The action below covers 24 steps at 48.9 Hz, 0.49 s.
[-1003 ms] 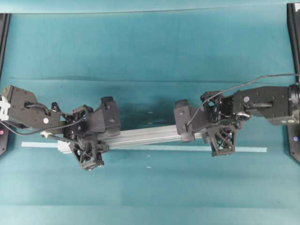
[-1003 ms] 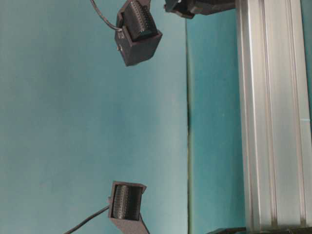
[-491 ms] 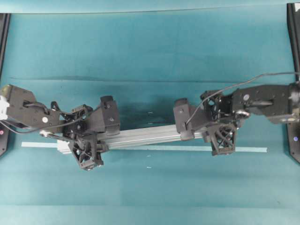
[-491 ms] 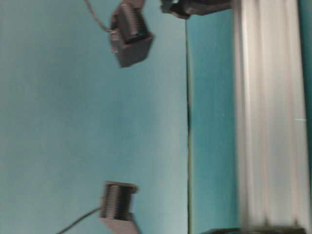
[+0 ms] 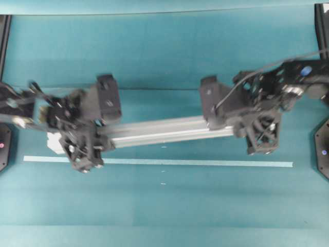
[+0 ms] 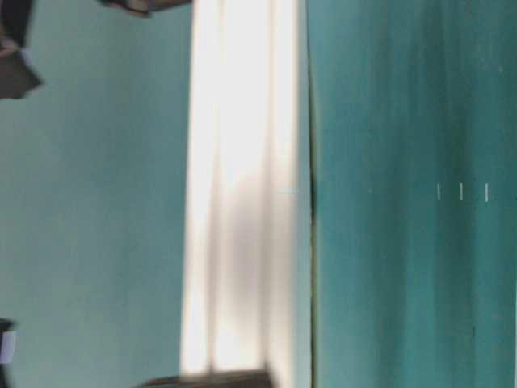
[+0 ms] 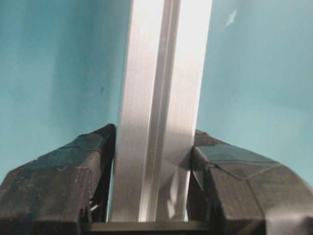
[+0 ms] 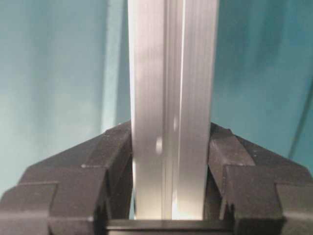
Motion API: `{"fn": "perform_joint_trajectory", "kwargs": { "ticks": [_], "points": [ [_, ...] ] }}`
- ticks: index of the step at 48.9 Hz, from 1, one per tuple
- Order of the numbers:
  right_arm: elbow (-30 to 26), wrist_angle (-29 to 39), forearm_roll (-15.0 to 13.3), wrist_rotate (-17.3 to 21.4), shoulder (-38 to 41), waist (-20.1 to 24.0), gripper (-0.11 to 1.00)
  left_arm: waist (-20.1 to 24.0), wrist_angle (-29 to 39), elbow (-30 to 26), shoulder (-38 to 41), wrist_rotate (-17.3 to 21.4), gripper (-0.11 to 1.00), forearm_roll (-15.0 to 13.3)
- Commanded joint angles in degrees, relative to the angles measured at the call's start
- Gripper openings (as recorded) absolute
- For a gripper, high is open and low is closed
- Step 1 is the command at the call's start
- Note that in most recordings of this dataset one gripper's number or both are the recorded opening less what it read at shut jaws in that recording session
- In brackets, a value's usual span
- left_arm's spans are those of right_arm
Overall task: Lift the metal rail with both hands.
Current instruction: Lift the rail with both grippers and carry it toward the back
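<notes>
The left gripper [image 5: 82, 136] reaches in from the left edge, the right gripper [image 5: 247, 123] from the right, wrists turned inward toward each other. Each has its fingers [image 7: 73, 171] [image 8: 83, 171] pressed against opposite sides of the rail [image 5: 164, 131]. The left arm looks blurred overhead, so its exact pose is unclear.
</notes>
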Motion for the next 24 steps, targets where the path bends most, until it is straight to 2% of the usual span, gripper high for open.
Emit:
{"fn": "perform_joint_trajectory", "kwargs": {
  "ticks": [1,14,24],
  "points": [
    [-3.3,4.2,0.3,2.4,-1.6,0.1,0.37,1.2,3.4,-4.0,-2.8,0.4,0.35,-0.1],
    [-9.8,11.0,0.4,9.2,-3.8,0.2,0.36,3.3,13.1,-13.9,-3.3,3.7,0.35,-0.3],
    [-15.6,15.2,1.0,16.5,-4.7,1.0,0.36,4.7,17.2,-19.1,-2.8,8.7,0.35,-0.1]
  ]
}}
